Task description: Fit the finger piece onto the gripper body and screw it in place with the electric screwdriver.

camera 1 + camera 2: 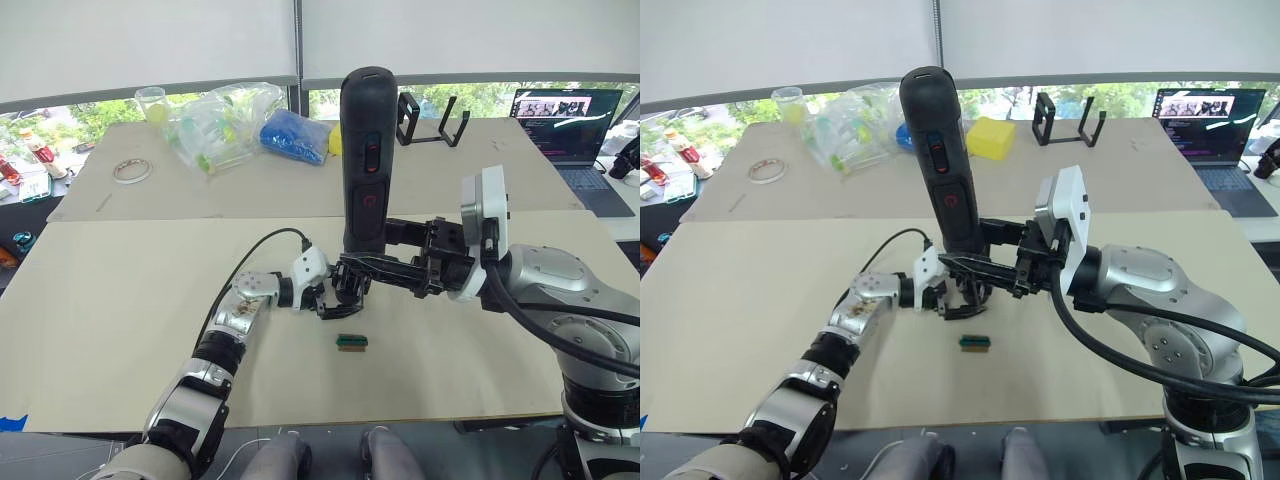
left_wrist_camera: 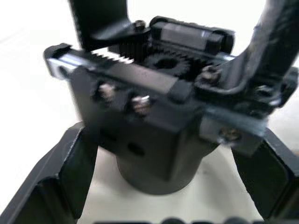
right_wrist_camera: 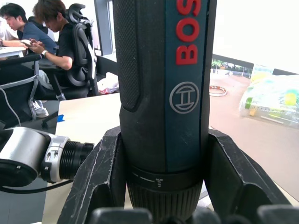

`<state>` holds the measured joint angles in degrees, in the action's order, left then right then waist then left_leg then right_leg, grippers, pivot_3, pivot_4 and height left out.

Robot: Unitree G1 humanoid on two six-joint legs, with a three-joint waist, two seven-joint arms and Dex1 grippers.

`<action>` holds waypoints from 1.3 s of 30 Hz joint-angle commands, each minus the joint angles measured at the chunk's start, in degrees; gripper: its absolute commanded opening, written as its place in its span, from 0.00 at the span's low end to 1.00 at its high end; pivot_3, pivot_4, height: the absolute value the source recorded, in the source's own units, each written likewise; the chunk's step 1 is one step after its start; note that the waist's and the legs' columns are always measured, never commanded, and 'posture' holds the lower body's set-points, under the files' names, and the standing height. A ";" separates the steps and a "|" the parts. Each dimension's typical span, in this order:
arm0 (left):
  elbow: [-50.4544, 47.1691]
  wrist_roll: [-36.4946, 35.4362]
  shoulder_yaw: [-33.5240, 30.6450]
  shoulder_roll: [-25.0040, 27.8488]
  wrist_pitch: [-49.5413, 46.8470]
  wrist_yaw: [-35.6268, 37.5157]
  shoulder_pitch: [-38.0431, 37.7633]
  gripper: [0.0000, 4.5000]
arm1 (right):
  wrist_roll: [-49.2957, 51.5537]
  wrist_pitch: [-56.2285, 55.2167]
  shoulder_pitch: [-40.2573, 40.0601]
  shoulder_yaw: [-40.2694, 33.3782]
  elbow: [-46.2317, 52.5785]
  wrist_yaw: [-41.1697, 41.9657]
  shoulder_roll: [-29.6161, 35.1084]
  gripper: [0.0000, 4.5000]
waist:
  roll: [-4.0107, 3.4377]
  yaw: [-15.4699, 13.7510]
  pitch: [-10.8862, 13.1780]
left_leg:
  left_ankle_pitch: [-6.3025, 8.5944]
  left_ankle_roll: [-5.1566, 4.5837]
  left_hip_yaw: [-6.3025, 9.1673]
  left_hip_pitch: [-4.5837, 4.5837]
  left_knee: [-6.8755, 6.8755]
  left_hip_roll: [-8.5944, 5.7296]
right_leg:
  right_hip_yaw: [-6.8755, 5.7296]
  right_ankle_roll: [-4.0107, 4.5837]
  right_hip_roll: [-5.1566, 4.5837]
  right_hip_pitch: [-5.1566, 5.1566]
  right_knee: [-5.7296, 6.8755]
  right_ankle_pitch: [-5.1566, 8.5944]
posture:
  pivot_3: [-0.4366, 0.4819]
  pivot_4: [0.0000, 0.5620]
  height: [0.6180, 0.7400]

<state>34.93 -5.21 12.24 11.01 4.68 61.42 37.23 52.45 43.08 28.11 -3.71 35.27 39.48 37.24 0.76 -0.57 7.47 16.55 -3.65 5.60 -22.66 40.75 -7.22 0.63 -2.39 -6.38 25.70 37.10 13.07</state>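
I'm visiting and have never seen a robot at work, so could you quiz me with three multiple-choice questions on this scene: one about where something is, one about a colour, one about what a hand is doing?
1. Where does the small green-and-brown block lie?
A. on the table just in front of the gripper body
B. beside the laptop
C. inside the plastic bag

2. What colour are the buttons on the electric screwdriver?
A. white
B. red
C. yellow

3. What is the right hand doing?
A. hanging open above the table
B. resting flat on the laptop
C. gripping the screwdriver, held upright

Answers: 1 A, it lies on the tan table just in front of the gripper body, which stands between the left hand's fingers. 2 B, red against the black casing. 3 C, its fingers press both sides of the casing.
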 commanded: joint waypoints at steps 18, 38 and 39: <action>-0.95 -0.37 -0.68 0.42 0.69 -0.82 -0.21 0.54 | -7.87 -4.47 10.79 3.43 -5.96 -0.98 -6.63 0.42 | 0.00 0.15 0.00 | 0.00 0.01 0.00 0.00 0.00 -0.01 | -0.02 0.00 0.03 0.05 0.03 0.00 | 0.48 0.27 1.00; -1.42 -0.55 -0.89 0.43 0.48 -0.95 -0.08 0.54 | -15.46 -6.48 8.79 6.90 -7.84 1.31 -9.96 0.42 | -0.01 0.28 0.00 | -0.01 0.01 0.00 0.00 0.00 -0.01 | -0.04 0.00 0.19 0.09 0.07 0.00 | 0.48 0.27 1.00; -1.40 -0.55 -0.91 0.45 0.49 -0.96 -0.07 0.54 | -15.43 -6.40 8.76 6.82 -7.78 1.39 -10.01 0.42 | -0.01 0.28 0.00 | -0.01 0.01 0.00 0.00 0.00 -0.01 | -0.03 0.00 0.18 0.09 0.07 0.00 | 0.48 0.27 1.00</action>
<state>34.92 -4.86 11.92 11.38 5.03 60.33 37.10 36.72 39.07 36.44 4.28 25.78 40.63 27.65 0.75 -0.28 7.47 16.55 -3.64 5.60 -22.66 40.75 -7.23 0.59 -2.39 -6.20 25.79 37.17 13.07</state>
